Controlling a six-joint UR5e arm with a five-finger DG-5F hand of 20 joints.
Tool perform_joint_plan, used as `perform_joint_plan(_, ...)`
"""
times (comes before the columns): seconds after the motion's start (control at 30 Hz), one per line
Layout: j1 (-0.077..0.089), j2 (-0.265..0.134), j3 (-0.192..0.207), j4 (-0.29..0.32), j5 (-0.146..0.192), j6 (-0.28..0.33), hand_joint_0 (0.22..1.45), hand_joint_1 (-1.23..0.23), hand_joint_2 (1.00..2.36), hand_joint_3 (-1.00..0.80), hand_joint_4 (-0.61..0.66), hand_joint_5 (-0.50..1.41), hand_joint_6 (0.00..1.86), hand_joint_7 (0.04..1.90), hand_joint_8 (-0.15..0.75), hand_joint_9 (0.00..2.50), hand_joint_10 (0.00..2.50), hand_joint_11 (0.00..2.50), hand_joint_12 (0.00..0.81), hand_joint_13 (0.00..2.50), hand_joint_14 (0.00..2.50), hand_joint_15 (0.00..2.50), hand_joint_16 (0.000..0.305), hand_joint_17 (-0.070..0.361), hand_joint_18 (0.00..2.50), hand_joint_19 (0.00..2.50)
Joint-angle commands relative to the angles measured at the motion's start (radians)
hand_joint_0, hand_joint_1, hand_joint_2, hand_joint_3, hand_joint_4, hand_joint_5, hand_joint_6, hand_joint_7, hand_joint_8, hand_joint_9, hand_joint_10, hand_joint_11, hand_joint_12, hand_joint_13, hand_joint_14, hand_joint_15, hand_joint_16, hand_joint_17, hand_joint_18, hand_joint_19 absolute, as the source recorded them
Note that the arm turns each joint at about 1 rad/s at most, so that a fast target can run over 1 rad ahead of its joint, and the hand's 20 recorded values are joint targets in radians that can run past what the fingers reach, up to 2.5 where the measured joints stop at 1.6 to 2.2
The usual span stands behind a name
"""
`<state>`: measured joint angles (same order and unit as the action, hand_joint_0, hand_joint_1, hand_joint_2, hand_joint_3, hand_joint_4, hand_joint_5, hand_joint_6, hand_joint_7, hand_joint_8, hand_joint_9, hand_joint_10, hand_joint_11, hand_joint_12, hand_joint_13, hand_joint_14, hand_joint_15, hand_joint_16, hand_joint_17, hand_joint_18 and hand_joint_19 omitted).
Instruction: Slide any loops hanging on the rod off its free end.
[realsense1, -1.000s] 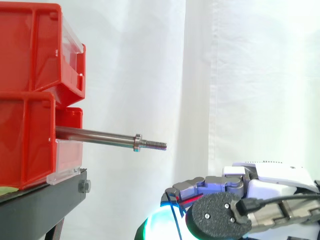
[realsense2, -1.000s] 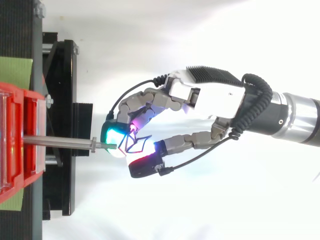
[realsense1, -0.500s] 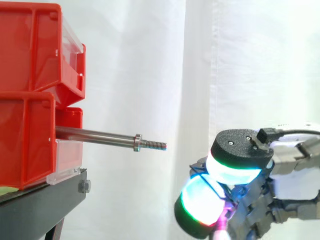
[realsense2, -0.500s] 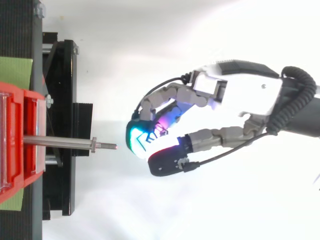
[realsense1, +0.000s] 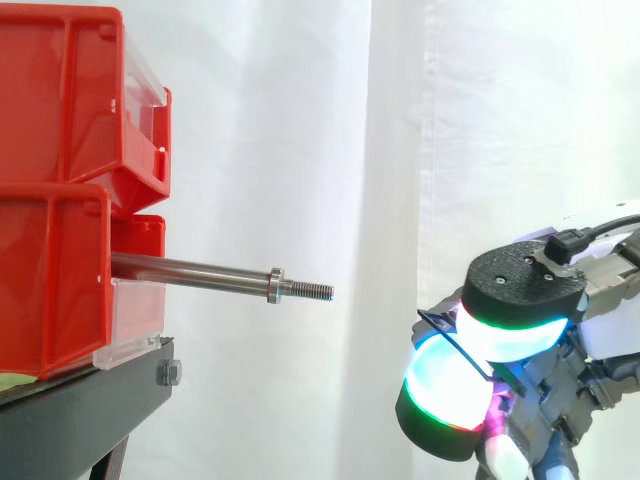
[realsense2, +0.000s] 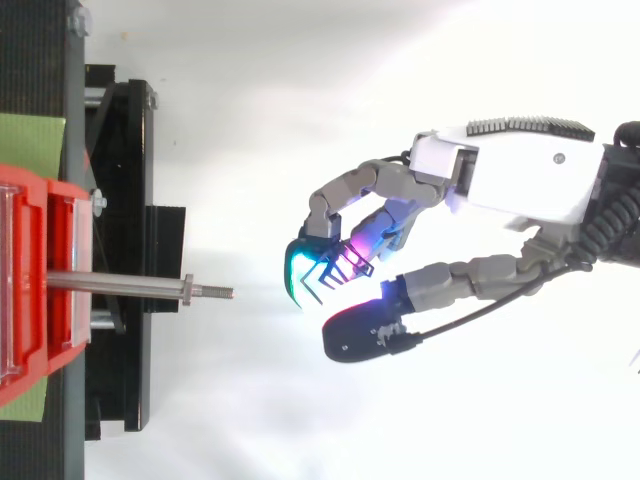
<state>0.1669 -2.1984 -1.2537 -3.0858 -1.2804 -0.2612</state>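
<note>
Hand (realsense2: 520, 185) pinches a dark loop (realsense2: 335, 275) apart from the rod (realsense2: 120, 285)

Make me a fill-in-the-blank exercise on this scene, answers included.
1. The rod sticks out from a ____ bin.
2. The rod's free end is ____ like a screw.
3. ____ loops hang on the rod.
4. In the side view, the hand, pinching a thin dark loop, sits ____ than the rod.

Missing words: red; threaded; No; lower.
</note>
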Motion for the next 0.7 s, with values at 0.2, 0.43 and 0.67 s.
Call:
perform_joint_plan(0.2,0.003,0.0,0.022,-0.086,-0.002,0.043,0.58,-0.57,1.0,-0.46,0.23,-0.13,0.9,0.95,0.314,0.92,0.01,0.36,0.399,0.86,0.01,0.34,0.06,0.136,0.86,0.6)
perform_joint_plan(0.43,0.002,0.0,0.049,-0.137,-0.008,0.048,0.6,-0.49,1.01,-0.39,0.21,-0.13,0.89,0.97,0.31,0.91,0.01,0.36,0.402,0.85,0.01,0.34,0.06,0.136,0.85,0.62)
perform_joint_plan(0.67,0.002,0.0,0.074,-0.185,-0.008,0.048,0.6,-0.66,1.02,-0.17,0.23,-0.15,0.91,0.97,0.32,0.89,0.01,0.38,0.406,0.84,0.01,0.34,0.061,0.137,0.85,0.62)
